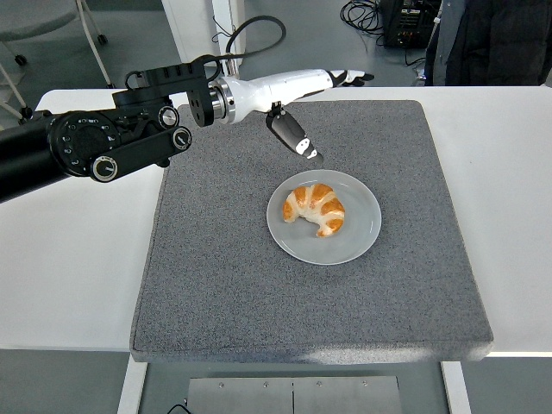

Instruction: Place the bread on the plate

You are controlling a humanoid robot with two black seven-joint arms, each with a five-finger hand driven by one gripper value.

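Left hand (306,103) is hovering above the far part of the grey mat (216,285), with its white fingers (341,78) stretched out flat and its dark thumb (293,138) pointing down toward the plate; the hand is open and is holding nothing. Its black arm (95,147) is reaching in from the left edge, with a black cable (250,30) looping above the wrist. Bread (316,208), a golden croissant, is lying on the grey plate (358,237), slightly left of the plate's centre and well apart from the hand. This plate is sitting near the middle of the mat, which is covering the central area of the white counter (60,285). Right hand is not showing in the view
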